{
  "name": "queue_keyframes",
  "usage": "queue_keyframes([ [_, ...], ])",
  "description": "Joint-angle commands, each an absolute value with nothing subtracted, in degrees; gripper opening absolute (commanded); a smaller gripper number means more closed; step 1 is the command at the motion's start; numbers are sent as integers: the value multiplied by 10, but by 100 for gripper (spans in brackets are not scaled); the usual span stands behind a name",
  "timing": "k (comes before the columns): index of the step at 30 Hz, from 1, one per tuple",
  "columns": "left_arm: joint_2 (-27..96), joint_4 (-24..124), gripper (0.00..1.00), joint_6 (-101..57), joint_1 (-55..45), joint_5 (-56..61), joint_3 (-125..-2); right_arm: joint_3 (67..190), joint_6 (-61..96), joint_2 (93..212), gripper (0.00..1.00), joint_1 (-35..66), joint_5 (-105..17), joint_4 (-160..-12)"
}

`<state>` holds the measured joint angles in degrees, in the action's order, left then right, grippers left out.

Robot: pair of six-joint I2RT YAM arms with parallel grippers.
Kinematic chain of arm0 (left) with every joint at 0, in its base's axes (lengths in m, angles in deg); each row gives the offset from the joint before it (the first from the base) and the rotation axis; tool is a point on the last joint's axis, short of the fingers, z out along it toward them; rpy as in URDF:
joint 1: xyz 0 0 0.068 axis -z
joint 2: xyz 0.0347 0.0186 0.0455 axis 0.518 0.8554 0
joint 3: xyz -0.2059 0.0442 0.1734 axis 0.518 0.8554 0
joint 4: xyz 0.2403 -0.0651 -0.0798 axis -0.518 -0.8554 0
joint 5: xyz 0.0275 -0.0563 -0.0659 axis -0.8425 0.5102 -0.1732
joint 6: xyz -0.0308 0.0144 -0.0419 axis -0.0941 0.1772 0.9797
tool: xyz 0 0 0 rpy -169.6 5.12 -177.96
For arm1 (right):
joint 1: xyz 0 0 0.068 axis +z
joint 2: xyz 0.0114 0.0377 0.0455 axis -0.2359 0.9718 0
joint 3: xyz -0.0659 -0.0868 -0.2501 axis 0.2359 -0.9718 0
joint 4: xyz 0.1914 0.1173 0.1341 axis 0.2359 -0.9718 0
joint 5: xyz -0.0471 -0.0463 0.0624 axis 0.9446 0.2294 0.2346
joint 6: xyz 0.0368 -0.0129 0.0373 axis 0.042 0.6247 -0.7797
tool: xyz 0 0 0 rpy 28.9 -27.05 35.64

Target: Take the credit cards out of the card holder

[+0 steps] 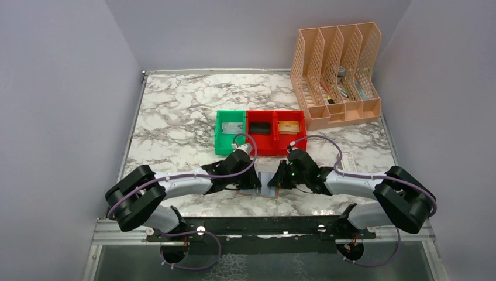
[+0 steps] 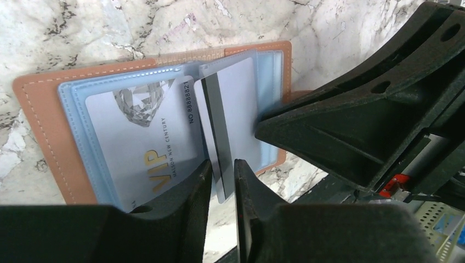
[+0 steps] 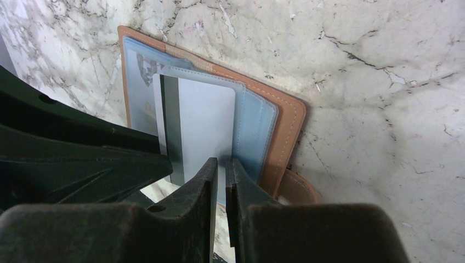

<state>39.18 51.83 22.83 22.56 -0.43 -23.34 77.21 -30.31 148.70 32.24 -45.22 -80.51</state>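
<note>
- Starting at your left jaws: they stand a narrow slit apart, with the near edge of the striped card (image 2: 236,98) in the gap. You cannot tell whether the pads press it.
- Right jaws: nearly closed, pinching the near edge of the card holder's pale blue pocket leaf (image 3: 255,131), which carries that same card.
- Striped card, one: silver-grey with a black band down one side, its near end sticking out of the pocket.
- VIP card (image 2: 142,137), one: silver-grey with gold lettering, seated in the blue pocket on the holder's other half.
- Card holder (image 2: 44,131), one: brown and stitched, lying open on the marble bench (image 1: 175,111) near its front edge, between your two arms.
- Green bin (image 1: 229,146), one: just beyond the holder, with a grey card (image 1: 233,126) inside.
- Middle red bin (image 1: 261,147), one: touching the green bin, with a dark flat piece (image 1: 261,127) inside.
- Right red bin (image 1: 289,144), one: a gold card (image 1: 286,125) inside.
- Peach file rack (image 1: 339,76), one: at the bench's far right corner, well apart.
</note>
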Motion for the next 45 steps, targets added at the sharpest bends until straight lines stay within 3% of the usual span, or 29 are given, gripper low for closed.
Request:
queue_keyframes([
  [1, 390, 552, 21, 246, 227, 14, -226, 750, -300, 1495, 13, 323, -416, -844],
  [12, 348, 504, 0, 244, 224, -28, -227, 750, -297, 1495, 13, 323, -410, -847],
  [27, 304, 423, 0, 223, 218, -79, -245, 760, -277, 1491, 13, 323, -419, -841],
  [38, 220, 363, 0, 185, 214, -134, -254, 790, -230, 1364, 44, 323, -448, -811],
  [45, 185, 352, 0, 177, 210, -138, -252, 788, -246, 1334, 49, 322, -419, -807],
])
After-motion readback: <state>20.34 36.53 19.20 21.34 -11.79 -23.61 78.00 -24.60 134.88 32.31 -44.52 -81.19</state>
